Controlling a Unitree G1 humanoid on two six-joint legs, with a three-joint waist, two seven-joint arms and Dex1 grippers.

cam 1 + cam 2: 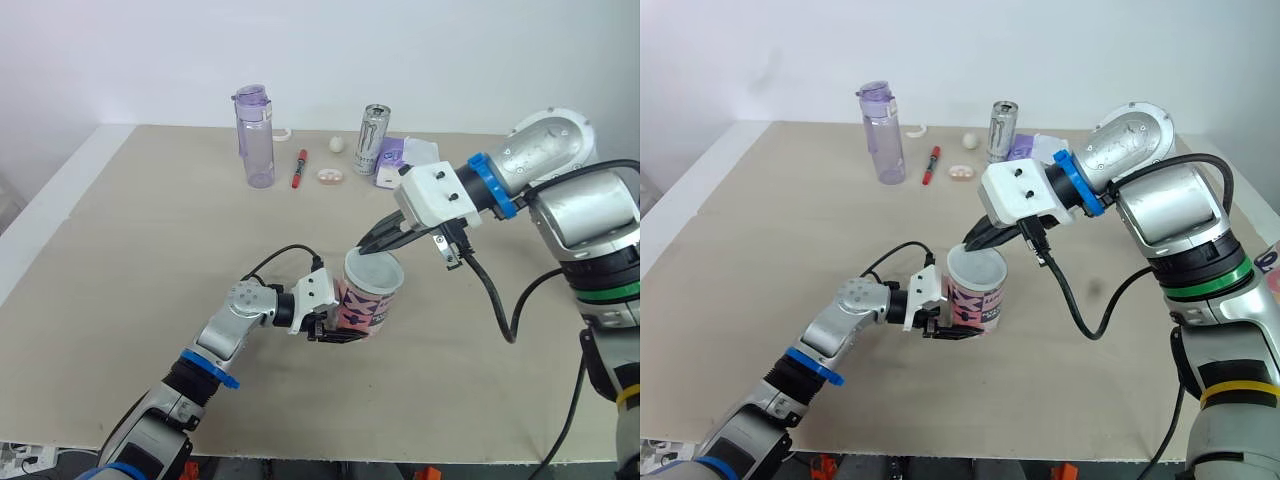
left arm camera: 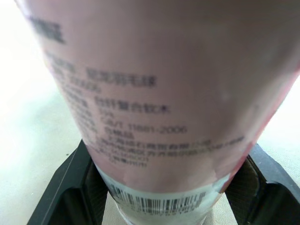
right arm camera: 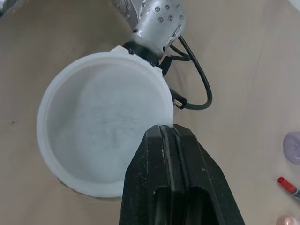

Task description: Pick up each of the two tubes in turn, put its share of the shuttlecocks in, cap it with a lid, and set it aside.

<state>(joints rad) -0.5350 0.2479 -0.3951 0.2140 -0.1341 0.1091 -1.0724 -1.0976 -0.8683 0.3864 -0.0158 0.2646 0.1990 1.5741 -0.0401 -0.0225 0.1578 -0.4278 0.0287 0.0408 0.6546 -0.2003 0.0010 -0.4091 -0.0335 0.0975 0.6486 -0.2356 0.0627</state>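
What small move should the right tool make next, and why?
Probably press gently down on the round white plastic lid, to seat it. The right tool, shut, has its tips at the lid's rim, the lid already sits on the pink printed tube, and the left tool holds that tube upright.

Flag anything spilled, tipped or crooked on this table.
Nothing stands out. The tube stands upright in the left gripper, its white lid looks level, and the bottle and can at the back stand upright.

Your left hand [image 1: 335, 328] clasps the upright tube [image 1: 372, 298] over the bench [image 1: 120, 250]; your right hand [image 1: 372, 240] meets its white top.
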